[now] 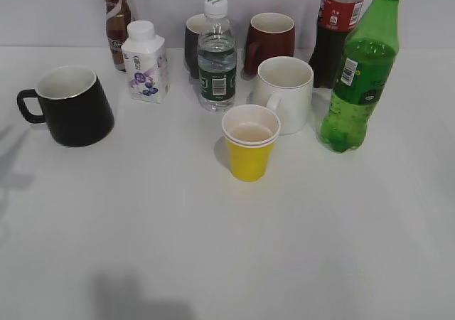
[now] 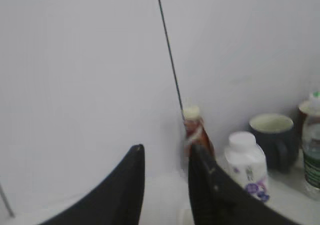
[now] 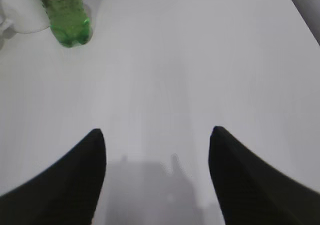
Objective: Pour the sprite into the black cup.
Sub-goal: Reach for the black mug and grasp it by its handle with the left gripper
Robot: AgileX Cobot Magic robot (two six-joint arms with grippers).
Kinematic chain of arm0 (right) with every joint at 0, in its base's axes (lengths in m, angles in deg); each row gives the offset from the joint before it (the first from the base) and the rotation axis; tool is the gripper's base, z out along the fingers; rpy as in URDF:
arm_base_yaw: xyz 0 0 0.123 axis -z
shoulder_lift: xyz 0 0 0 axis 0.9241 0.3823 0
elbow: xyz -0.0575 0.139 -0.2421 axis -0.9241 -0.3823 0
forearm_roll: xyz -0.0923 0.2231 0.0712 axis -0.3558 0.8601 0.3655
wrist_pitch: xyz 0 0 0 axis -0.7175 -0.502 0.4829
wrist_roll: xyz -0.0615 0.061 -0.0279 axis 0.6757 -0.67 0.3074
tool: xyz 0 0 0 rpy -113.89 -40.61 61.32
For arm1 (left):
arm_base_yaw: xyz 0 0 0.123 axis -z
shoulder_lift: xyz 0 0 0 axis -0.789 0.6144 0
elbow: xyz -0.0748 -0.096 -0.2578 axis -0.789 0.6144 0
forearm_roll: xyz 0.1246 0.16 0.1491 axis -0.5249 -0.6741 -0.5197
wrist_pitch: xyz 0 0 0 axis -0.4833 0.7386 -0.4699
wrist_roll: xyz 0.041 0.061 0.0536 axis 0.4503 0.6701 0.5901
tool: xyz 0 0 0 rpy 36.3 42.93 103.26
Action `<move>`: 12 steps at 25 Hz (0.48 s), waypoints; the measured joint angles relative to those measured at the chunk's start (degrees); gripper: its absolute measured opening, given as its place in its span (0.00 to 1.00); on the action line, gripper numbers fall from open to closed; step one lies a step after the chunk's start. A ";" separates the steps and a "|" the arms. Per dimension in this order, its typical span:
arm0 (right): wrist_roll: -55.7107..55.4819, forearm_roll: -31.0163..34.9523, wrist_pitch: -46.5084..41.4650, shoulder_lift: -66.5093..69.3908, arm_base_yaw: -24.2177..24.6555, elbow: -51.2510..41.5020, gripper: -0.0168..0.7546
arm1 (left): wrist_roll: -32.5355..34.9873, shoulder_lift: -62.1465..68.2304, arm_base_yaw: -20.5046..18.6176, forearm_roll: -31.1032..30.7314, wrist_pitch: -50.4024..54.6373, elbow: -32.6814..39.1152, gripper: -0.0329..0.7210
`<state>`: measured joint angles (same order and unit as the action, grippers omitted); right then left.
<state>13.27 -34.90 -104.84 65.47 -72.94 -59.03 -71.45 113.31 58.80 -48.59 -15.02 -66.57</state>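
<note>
Exterior: yellow paper cup (image 1: 249, 151) sits nearest on the white worktop (image 1: 213, 249). Glossy green sprite (image 1: 357, 71) by the right edge, matte black cup (image 1: 70, 105) by the left, white mug (image 1: 286, 92) between.

Left wrist: left fingers (image 2: 165, 185) narrowly parted, empty.

Right wrist: right fingers (image 3: 157, 175) wide apart, empty.

Exterior view: slanted down from the front over the whole white surface (image 1: 227, 249). Left wrist view: low, near level, toward the back wall, sharing the blueberry-printed milk bottle (image 1: 145, 62) (image 2: 247, 166). Right wrist view: steeply downward, sharing the Sprite bottle (image 1: 359, 67) (image 3: 65, 12).
</note>
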 joint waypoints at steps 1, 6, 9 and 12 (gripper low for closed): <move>0.00 0.00 0.00 0.00 0.00 0.00 0.65 | 0.00 4.14 0.00 1.12 -3.39 0.00 0.36; 0.00 0.00 0.00 0.00 0.00 0.00 0.65 | 0.00 21.93 0.00 6.78 -10.61 0.00 0.36; 0.00 0.00 -0.05 0.00 0.00 0.00 0.65 | 0.00 28.78 0.00 8.70 -11.03 0.00 0.38; 0.00 0.00 -0.05 0.00 0.00 0.00 0.65 | 0.00 33.65 -0.05 9.93 -12.60 0.00 0.44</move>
<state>13.27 -34.90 -104.89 65.47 -72.94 -59.03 -71.45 146.97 58.75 -38.66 -27.62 -66.57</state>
